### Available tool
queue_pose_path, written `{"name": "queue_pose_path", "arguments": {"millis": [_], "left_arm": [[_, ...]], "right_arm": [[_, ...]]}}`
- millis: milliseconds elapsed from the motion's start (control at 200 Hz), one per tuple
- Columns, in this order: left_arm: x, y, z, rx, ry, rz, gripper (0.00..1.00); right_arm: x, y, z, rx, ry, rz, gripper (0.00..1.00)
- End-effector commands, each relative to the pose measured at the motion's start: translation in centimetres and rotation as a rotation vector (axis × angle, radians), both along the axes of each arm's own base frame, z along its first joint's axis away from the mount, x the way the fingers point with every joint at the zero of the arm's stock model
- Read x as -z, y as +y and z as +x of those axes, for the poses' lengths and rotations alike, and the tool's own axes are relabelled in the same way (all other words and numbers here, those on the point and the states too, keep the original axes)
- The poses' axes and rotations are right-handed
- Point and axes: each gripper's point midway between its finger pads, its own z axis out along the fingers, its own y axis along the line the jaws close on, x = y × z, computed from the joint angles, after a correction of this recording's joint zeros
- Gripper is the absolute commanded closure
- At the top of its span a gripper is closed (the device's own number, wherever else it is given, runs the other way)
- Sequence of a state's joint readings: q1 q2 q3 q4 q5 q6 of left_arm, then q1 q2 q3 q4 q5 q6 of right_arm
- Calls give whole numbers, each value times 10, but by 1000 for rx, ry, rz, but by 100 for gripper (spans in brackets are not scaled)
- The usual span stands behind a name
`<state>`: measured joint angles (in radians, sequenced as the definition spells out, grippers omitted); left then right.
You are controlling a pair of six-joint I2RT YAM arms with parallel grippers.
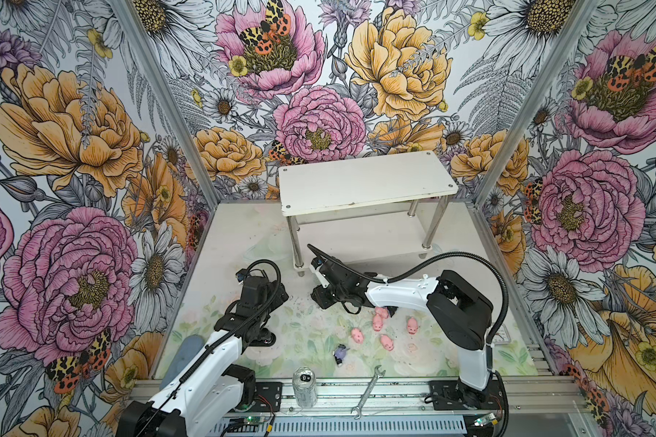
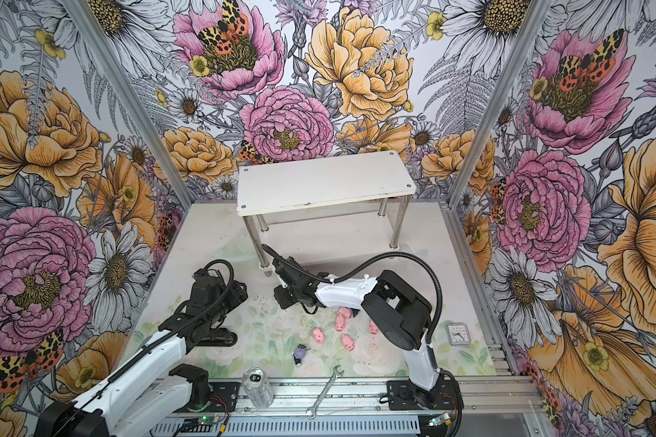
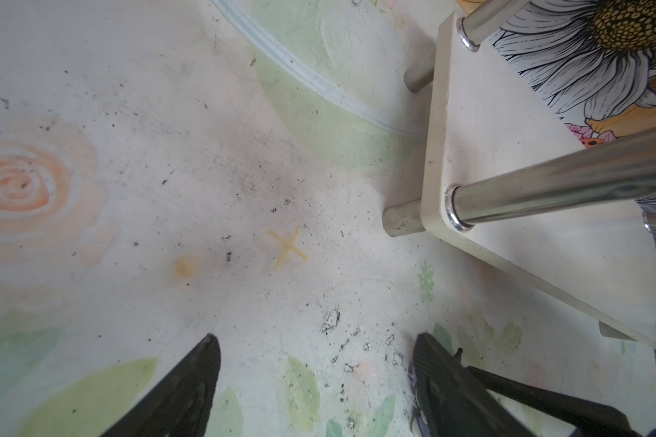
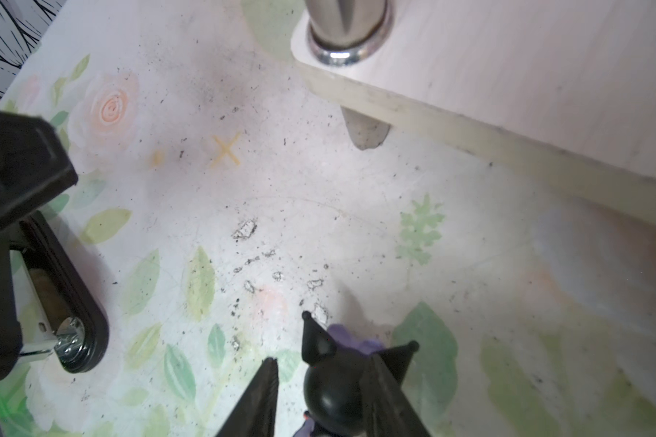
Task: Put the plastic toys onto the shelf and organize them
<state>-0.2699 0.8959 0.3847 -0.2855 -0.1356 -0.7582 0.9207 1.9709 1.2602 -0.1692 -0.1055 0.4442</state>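
The figurine (image 4: 332, 393) sits between the fingers of the right gripper (image 4: 322, 359), over the mat (image 4: 319, 196) and just short of the shelf's lower tier (image 4: 527, 94), near one chrome leg (image 4: 347, 22). It is not on the shelf (image 1: 364, 181) yet, and both tiers look bare where they can be seen.

The step in hand, as I judge it, is getting this one figurine onto the shelf. The grip is not firm at this moment. The jaws stand partly apart, and a clear gap shows between one finger and the black head. The other finger covers the side of the head, so I cannot tell whether it touches.

The next move calls for a sure hold on the head or body. After that comes a short carry forward, past the tier's edge and clear of the leg, then a gentle release with the figurine upright.

Nearer the front of the mat, five pigs (image 1: 377, 322) lie in a loose cluster beneath the right arm. A second figurine (image 1: 341, 353) lies on its side near them.

The left gripper (image 3: 317, 337) hangs over the mat with its jaws wide apart and only bare mat between them.
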Motion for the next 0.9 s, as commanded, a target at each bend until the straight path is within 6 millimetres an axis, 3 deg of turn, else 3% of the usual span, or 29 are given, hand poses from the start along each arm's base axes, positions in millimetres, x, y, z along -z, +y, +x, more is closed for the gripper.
{"name": "queue_pose_path", "arguments": {"millis": [0,245,325,370,570,896], "left_arm": [[2,-4,4,28,-12,-11,18],[5,-7,8,42,-9,-23,18],[4,-11,10,56,-10,-34,18],[4,-13,10,60,-9,-37,18],[3,-22,13,88,-5,-37,18],[-1,-35,18,125,-8,-14,18]], "right_arm": [[25,-18,4,45,85,-31,59],[29,-40,14,86,124,29,59],[27,-38,12,81,148,85,58],[28,-46,23,116,170,127,58],[30,-58,28,173,247,229,49],[5,-90,29,206,110,73,38]]}}
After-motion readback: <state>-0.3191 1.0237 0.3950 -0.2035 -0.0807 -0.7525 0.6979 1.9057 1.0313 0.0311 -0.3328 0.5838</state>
